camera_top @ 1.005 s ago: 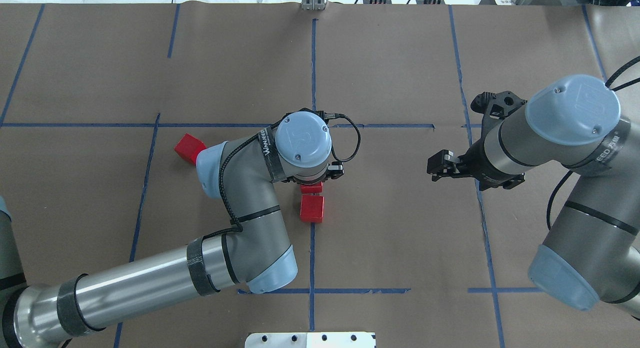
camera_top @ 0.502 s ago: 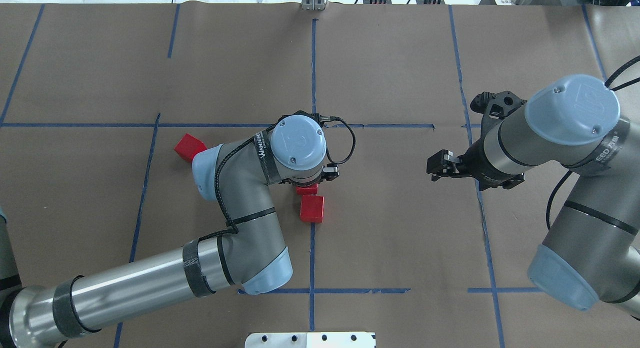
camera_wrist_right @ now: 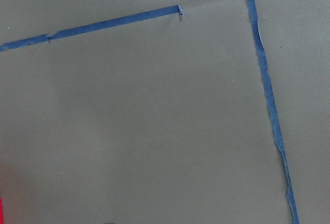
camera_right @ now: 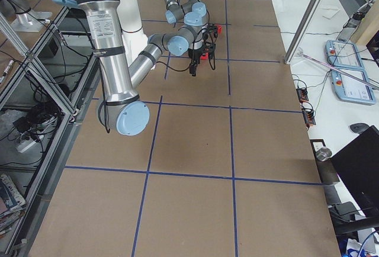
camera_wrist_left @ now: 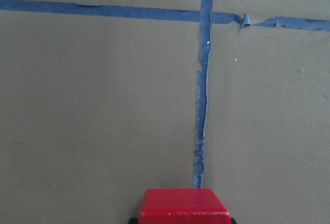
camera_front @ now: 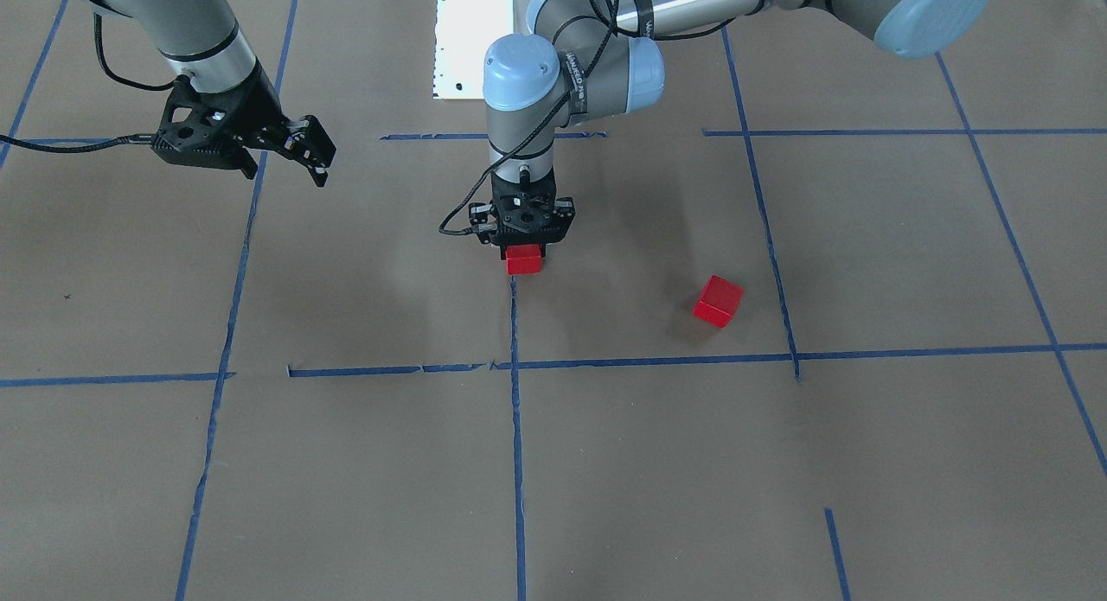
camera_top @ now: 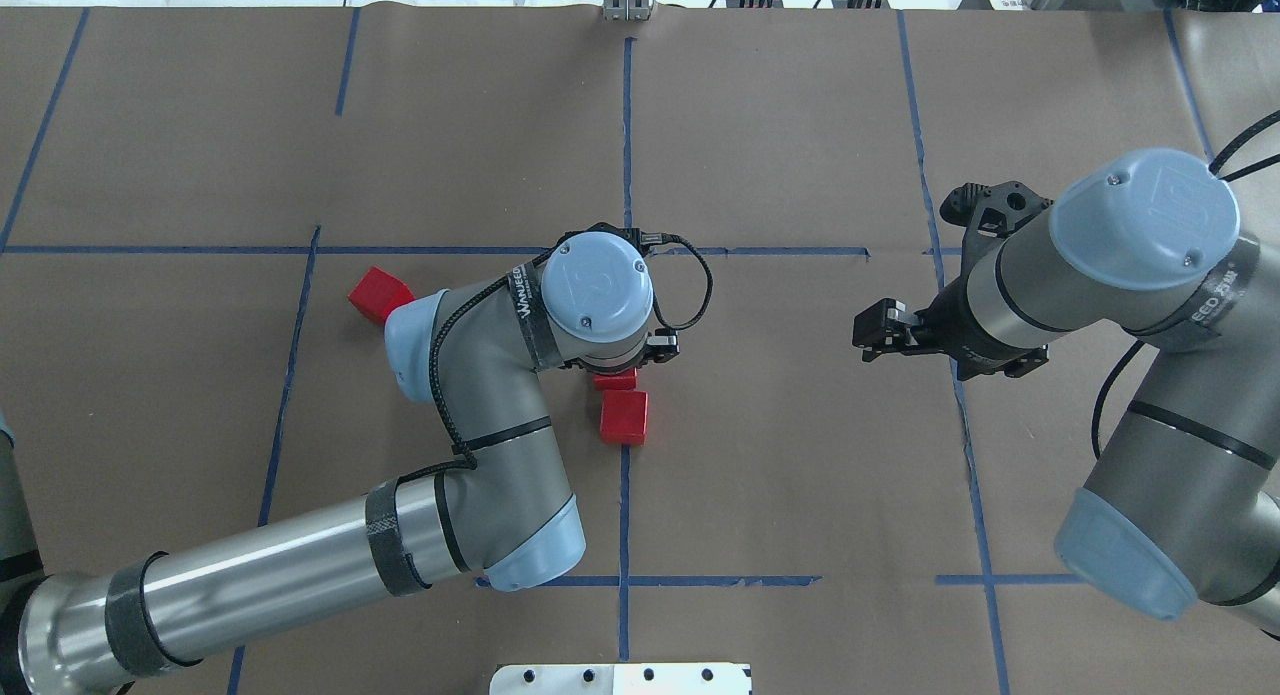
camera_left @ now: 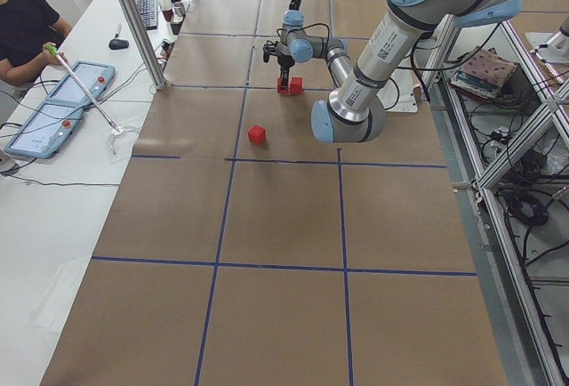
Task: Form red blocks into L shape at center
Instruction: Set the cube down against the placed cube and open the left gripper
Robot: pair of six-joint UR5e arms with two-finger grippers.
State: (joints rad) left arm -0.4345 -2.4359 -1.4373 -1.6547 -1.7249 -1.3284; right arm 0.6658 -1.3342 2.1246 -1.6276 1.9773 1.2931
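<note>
t-1.0 s to now | left gripper [camera_front: 523,246], red block [camera_front: 523,261] clamped between its fingers | both shifted slightly leftward and toward the robot

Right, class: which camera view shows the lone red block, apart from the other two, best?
The exterior front-facing view: the lone red block sits in the open, two faces visible. Overhead, the left arm's elbow covers one corner. The exterior left view shows it small; exterior right, barely a speck. Neither wrist view shows it.
</note>
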